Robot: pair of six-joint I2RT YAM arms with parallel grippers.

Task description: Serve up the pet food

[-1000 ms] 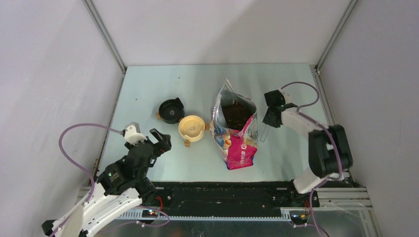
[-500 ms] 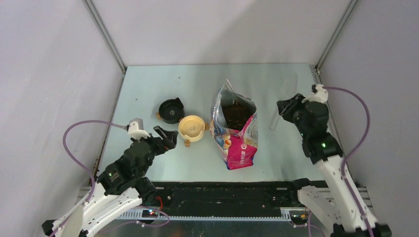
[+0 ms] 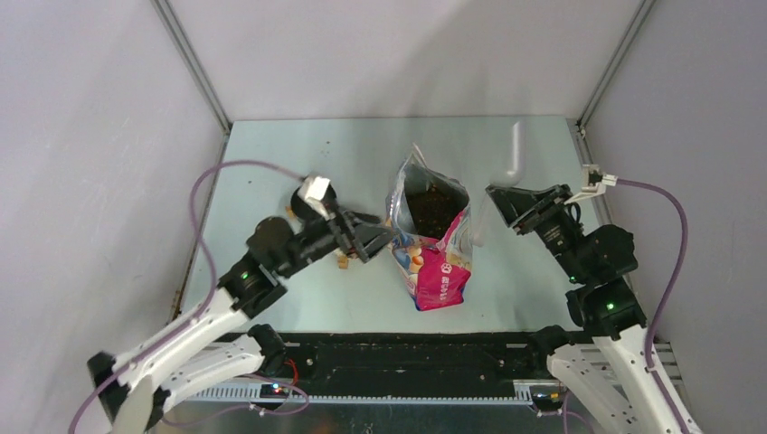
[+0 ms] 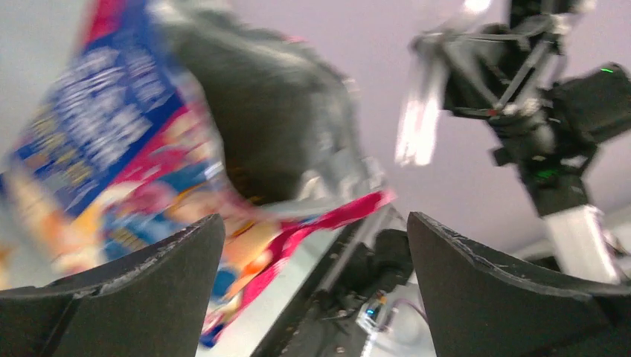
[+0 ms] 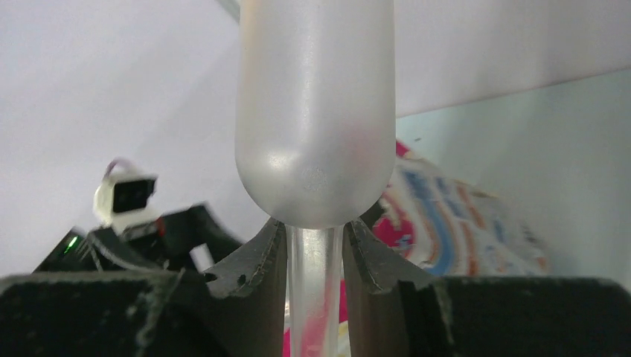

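The pet food [image 3: 432, 206] is a dark brown mass inside the open blue-and-pink bag [image 3: 425, 237], which stands mid-table and shows blurred in the left wrist view [image 4: 126, 149]. My left gripper [image 3: 377, 237] is open beside the bag's left side, with nothing between its fingers [image 4: 149, 290]. My right gripper [image 3: 505, 203] is to the right of the bag, shut on the handle of a clear scoop [image 5: 316, 111]. The scoop's bowl [image 3: 516, 152] points up and away, and no kibble shows in it.
A black bowl [image 3: 299, 204] sits left of the bag, partly covered by my left arm. A tan bowl [image 3: 344, 260] lies almost wholly under that arm. Grey walls close in the table [image 3: 298, 154] on three sides.
My left arm swung from the near left across the bowls to the bag's left side. My right arm pulled back and turned the scoop from beside the bag to bowl-up.
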